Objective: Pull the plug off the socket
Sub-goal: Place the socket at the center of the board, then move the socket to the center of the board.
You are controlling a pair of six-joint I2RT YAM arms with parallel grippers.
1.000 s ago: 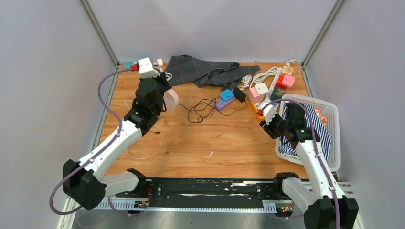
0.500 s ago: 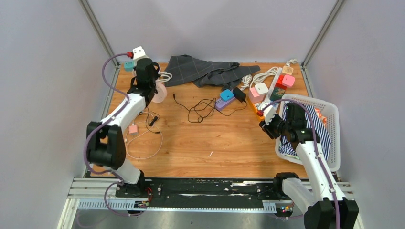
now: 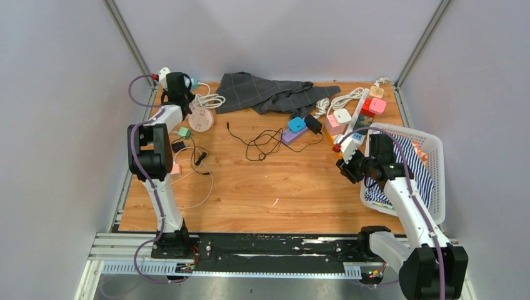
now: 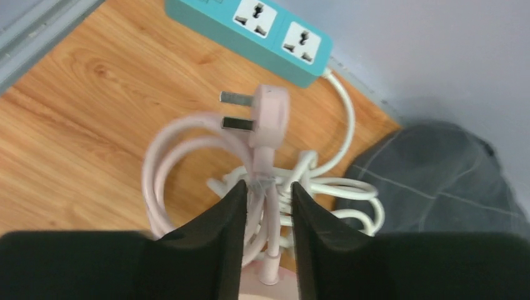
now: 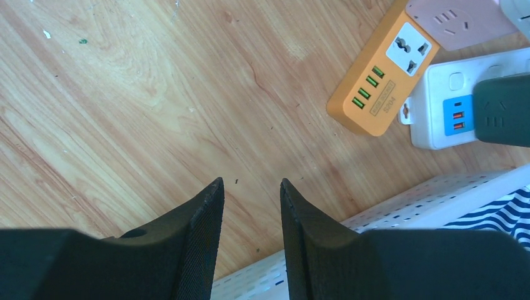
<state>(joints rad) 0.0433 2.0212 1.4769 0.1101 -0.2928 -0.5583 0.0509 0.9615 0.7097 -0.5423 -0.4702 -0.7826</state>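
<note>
- Pink plug (image 4: 270, 112) beside teal socket strip (image 4: 275, 37), prongs bare: already out.
- Left end effector (image 4: 267, 186) narrowly straddles its cord (image 4: 262, 156); grip unclear.
- Right end effector (image 5: 251, 184), far from that strip: part-open, empty.

A grey checked cloth (image 3: 262, 92) lies at the back of the wooden worktop (image 3: 281, 181). A striped cloth (image 3: 420, 172) sits in the white basket (image 3: 406, 129).

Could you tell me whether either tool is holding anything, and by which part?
The right tool holds nothing. The left tool straddles the pink cord just below its plug, but a gap shows beside it, so it is probably loose.
</note>
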